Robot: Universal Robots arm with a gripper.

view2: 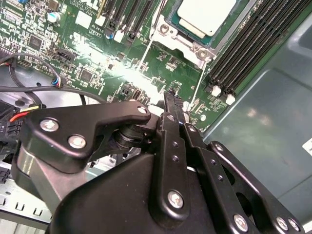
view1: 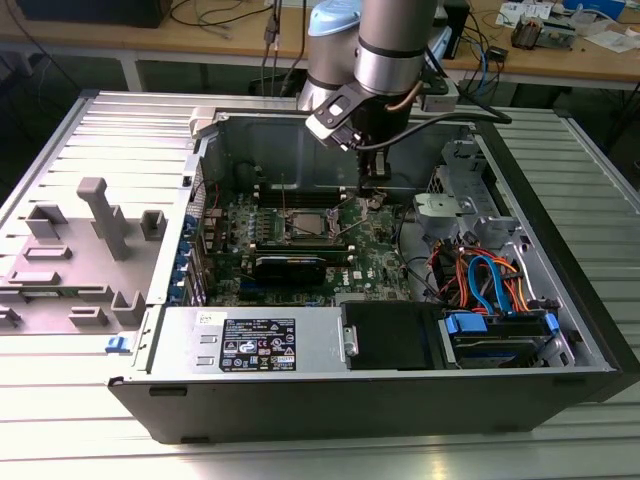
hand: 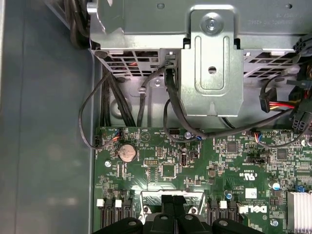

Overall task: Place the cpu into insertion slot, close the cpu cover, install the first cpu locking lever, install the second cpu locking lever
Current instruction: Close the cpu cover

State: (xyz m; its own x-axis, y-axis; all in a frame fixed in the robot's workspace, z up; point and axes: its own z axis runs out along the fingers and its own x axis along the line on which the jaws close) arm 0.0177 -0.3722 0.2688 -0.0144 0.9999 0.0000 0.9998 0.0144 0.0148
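Exterior view's far left: grey plastic fixtures (view1: 100, 220) on the ribbed table (view1: 60, 440), one cut off at the frame edge. Moving right, there's the open pc case (view1: 330, 400) w/ the green motherboard (view1: 375, 255) inside, part hidden behind the black graphics card (view1: 290, 266). The insertion slot (view1: 303, 224) is mid-board, and its centre is hard to read from this cam. Just to its right the arm reaches down, gripper (view1: 374, 197) low over the board, its tips lost against dark clutter. Further right is the drive cage w/ orange & blue cables (view1: 485, 280).

Second wrist view is clearer. The cpu (view2: 204, 14) sits in the slot, silver top up, cut off by the frame edge. A silver frame hugs its corner, prob the cpu cover (view2: 181, 41); can't tell if it's fully down. The wire levers (view2: 199, 84) nearby are too thin to say latched or not. Fingers (view2: 168, 126) are pressed together to one tip, nothing seen btwn them. The tip is near the slot's corner, apart from the chip.

First wrist view: fingertips poke in at the frame edge, rest cut off. Coin battery (hand: 127, 152) & metal bracket (hand: 212, 58) lie beyond.
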